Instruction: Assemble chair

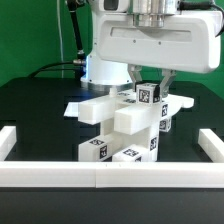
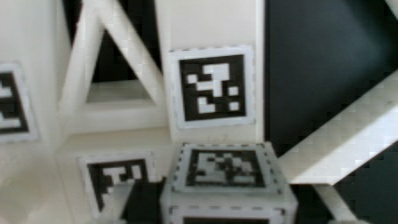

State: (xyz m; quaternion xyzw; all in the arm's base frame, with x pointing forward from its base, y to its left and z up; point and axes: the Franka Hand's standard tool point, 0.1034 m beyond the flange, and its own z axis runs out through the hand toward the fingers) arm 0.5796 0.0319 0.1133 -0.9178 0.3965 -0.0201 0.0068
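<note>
**Entry: part-built chair, with tool**

- **Gripper** (image 1: 150, 82): The jaws are set at a middling width and appear closed on a small tagged cube. No gap is seen between fingers and block in the exterior view. In the wrist view the same cube (image 2: 222, 172) is seen close under the camera.
- **Chair** (image 1: 125, 130): A stack of chunky white blocks is placed at the middle of the black table (image 1: 30, 100). The slab seat (image 1: 100, 107) juts toward ten o'clock. Tagged blocks (image 1: 97, 150) are found low, at six to seven o'clock. The held cube is at one o'clock of the stack.
- **Border rail** (image 1: 100, 177): It is laid along six o'clock, well apart from the stack.

**Hazards, as judged:**
- The cube is held by two sides only, so a tilt in the grip is possible, and a jam at its seat would be caused.
- The stack cannot be told to be fastened. A sideways push through the cube may shift or topple it.
- The contact below is hidden, so seating cannot be confirmed. An early release may leave the cube leaning.
</note>
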